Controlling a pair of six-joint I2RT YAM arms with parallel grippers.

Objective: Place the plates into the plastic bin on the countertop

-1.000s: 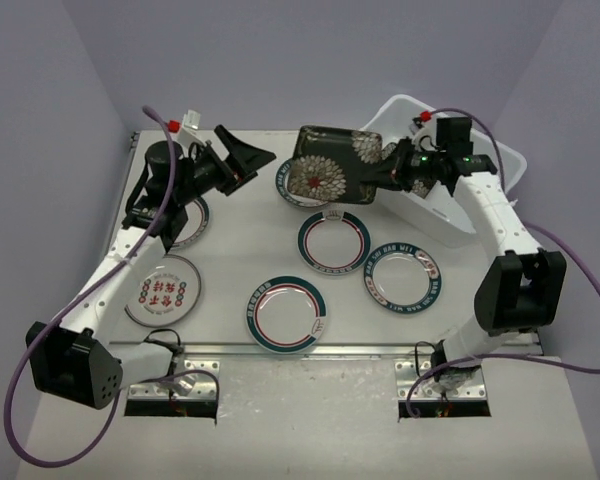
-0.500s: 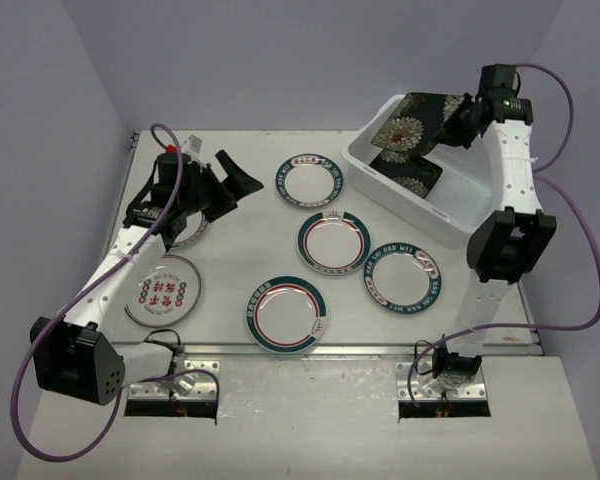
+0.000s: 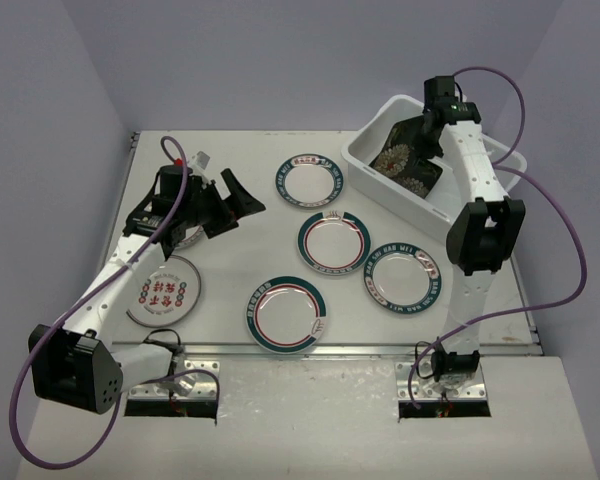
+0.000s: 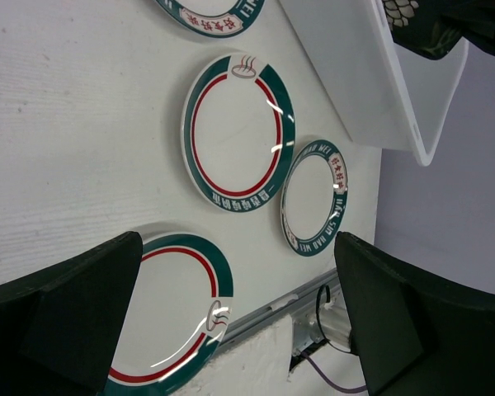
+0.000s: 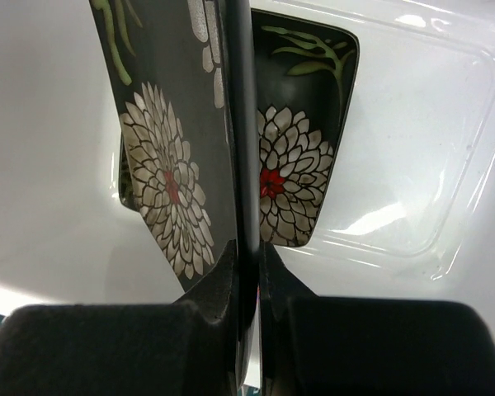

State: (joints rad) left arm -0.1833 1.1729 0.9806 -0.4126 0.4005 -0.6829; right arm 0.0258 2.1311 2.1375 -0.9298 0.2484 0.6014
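Note:
My right gripper (image 3: pixel 418 138) is shut on the edge of a square black plate (image 5: pixel 169 157) with white flowers, holding it tilted on edge inside the white plastic bin (image 3: pixel 395 197). A second black flowered plate (image 5: pixel 301 161) lies flat on the bin floor below it. Several round white plates with teal rims lie on the countertop (image 3: pixel 230 265): one at the back (image 3: pixel 307 181), one in the middle (image 3: pixel 334 241), one to the right (image 3: pixel 403 277), one at the front (image 3: pixel 287 314) and one at the left (image 3: pixel 163 292). My left gripper (image 3: pixel 238 212) is open and empty above the countertop, left of most of the round plates.
In the left wrist view the front plate (image 4: pixel 173 313) shows between my open fingers (image 4: pixel 66 313), with the metal rail (image 4: pixel 272 309) just beyond it. Another round plate is partly hidden under my left arm (image 3: pixel 188 238). Purple cables trail from both arms.

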